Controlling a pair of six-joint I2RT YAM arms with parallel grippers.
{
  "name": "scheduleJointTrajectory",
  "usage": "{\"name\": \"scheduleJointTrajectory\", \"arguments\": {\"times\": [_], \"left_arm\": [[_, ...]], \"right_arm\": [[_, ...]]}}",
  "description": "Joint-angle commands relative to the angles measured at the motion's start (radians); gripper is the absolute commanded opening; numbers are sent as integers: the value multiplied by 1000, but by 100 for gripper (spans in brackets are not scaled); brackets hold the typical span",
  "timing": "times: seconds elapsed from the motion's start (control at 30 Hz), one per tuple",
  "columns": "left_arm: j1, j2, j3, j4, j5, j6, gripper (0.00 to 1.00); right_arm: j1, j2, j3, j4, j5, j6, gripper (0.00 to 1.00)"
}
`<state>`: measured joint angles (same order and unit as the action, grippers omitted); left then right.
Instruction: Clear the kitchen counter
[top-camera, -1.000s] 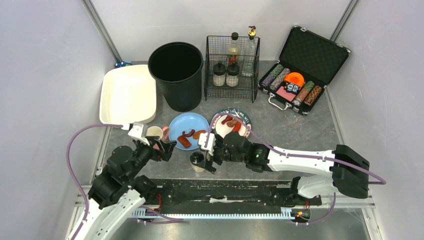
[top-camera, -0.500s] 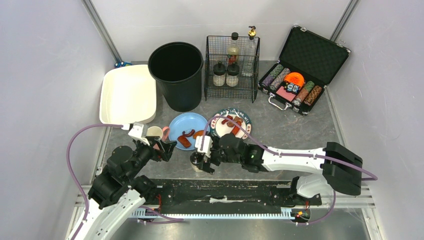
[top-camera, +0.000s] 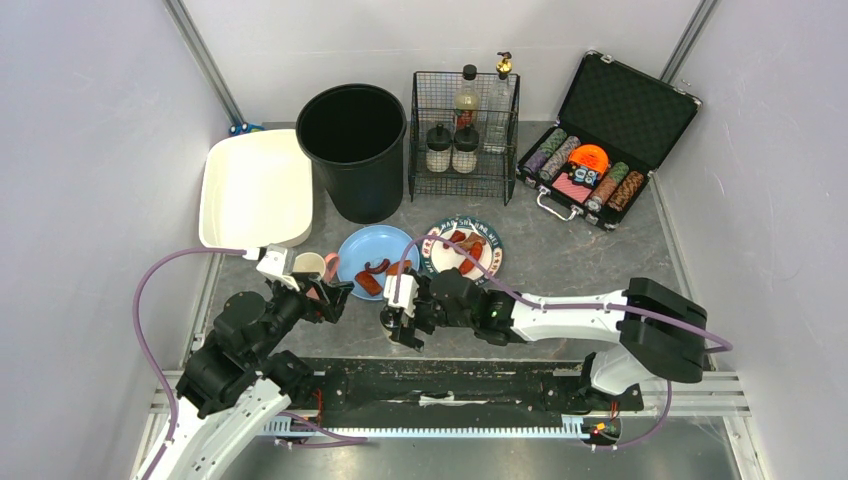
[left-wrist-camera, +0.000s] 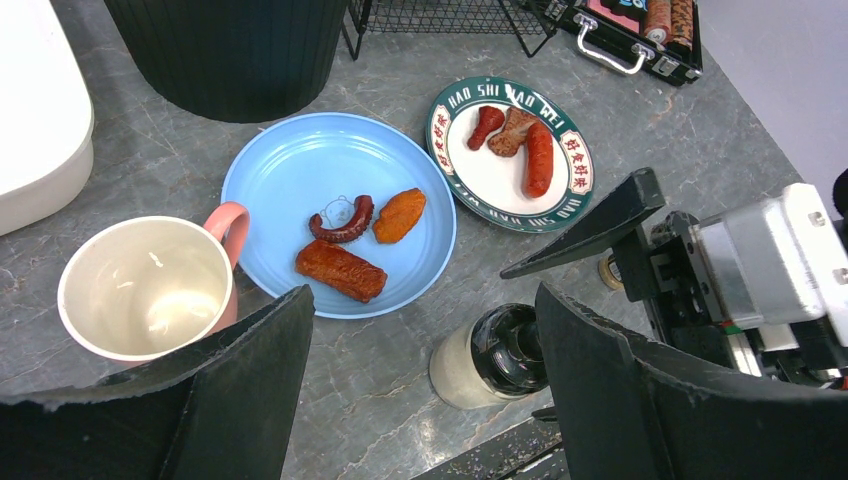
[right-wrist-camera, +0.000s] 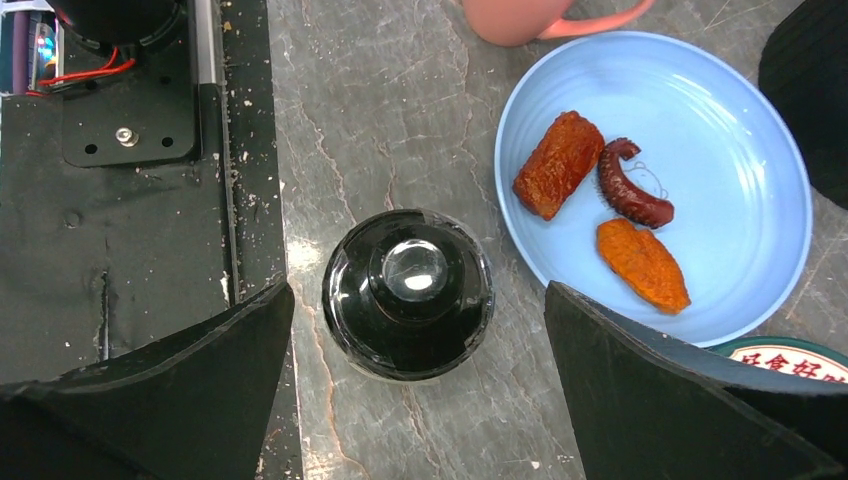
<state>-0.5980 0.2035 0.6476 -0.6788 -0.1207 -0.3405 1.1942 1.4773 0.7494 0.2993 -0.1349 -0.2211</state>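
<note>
Counter (top-camera: 570, 255) spreads dark grey and mottled across the cell, with things standing on its far and middle parts.

Right gripper (top-camera: 400, 318) hangs over a jar (right-wrist-camera: 408, 295) with a black lid. Its jaws are wide, with one finger on each side of the jar and a gap showing on both sides, so nothing is gripped. The jar stands upright near the counter's front edge, just beside the black rail (right-wrist-camera: 130, 230).

Left gripper (top-camera: 328, 296) hovers at the left, its jaws also wide and nothing between them. A pink mug (left-wrist-camera: 150, 290) with a pink handle sits on the counter just ahead of it, its handle just beside a blue plate (left-wrist-camera: 290, 170). Whether they touch I cannot tell.

The blue plate carries three brown food pieces, one of them curled. A patterned plate (left-wrist-camera: 490, 178) with a green rim lies to its right, close by, and holds three reddish pieces.

Behind the plates stands a black bin (top-camera: 355, 150). A white tub (top-camera: 255, 190) lies to the bin's left at the counter's edge. To the bin's right is a wire basket (top-camera: 415, 130) with bottles. An open case (top-camera: 620, 105) of chips sits at the far right.
</note>
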Motion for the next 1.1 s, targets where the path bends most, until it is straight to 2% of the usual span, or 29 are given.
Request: {"name": "scheduleJointTrajectory", "arguments": {"times": [0.0,0.4,0.67,0.83,0.9,1.0,1.07], "left_arm": [[-5,-6,-8,30,11,37,87],[-5,-9,-8,30,9,37,87],[-6,-7,-7,30,8,37,87],[-5,-6,-7,30,9,37,87],[-5,-8,-8,30,9,37,87],[-5,-7,-7,30,8,37,87],[-6,-7,-8,30,8,37,87]], "right_arm": [[4,32,42,54,-27,21,98],[4,70,42,61,-22,34,97],[4,80,47,70,-16,45,84],[5,80,51,69,-17,46,62],[4,73,51,69,-19,48,49],[5,55,49,70,-17,50,23],[5,37,45,69,-14,51,12]]}}
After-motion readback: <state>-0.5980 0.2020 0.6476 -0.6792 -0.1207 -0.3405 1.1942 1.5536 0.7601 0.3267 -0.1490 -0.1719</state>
